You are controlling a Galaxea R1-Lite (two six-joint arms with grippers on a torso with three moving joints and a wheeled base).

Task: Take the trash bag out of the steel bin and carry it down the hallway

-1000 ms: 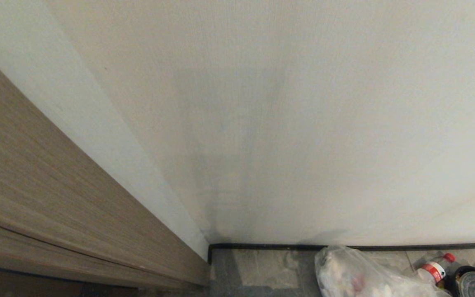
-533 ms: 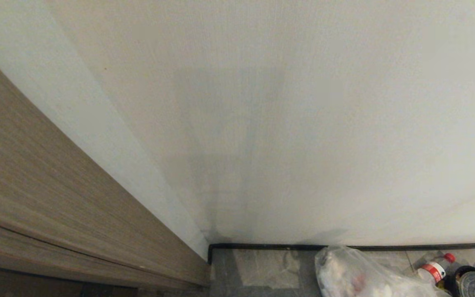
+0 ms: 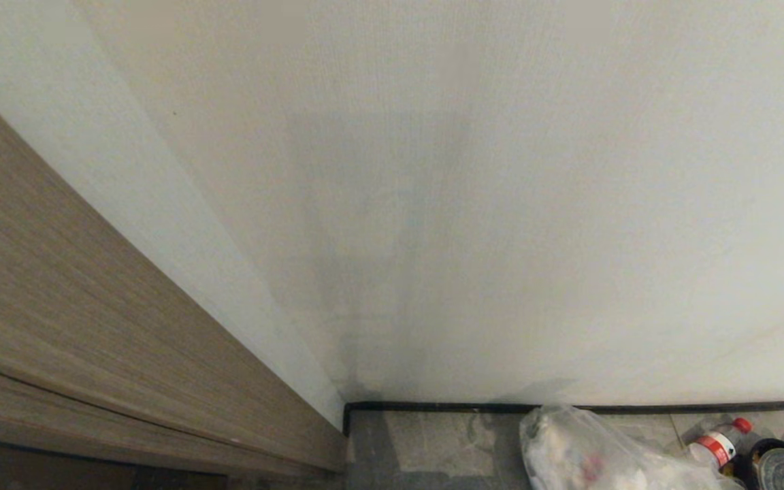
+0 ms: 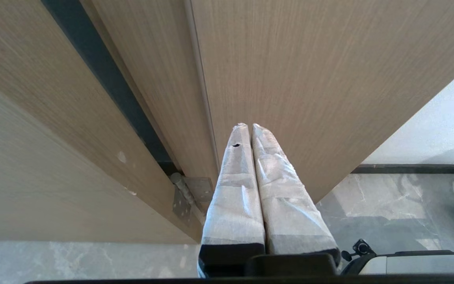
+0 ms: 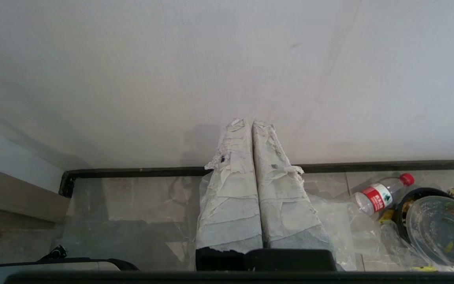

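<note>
Both my left gripper (image 4: 249, 127) and right gripper (image 5: 249, 122) are pinched together, empty. The trash bag (image 5: 331, 221) lies on the floor just below my right gripper; I should spread it before lowering.

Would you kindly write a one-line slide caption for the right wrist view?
Right gripper, fingers shut and empty, faces a white wall above a clear bag, plastic bottle and lidded bowl on the floor.
</note>
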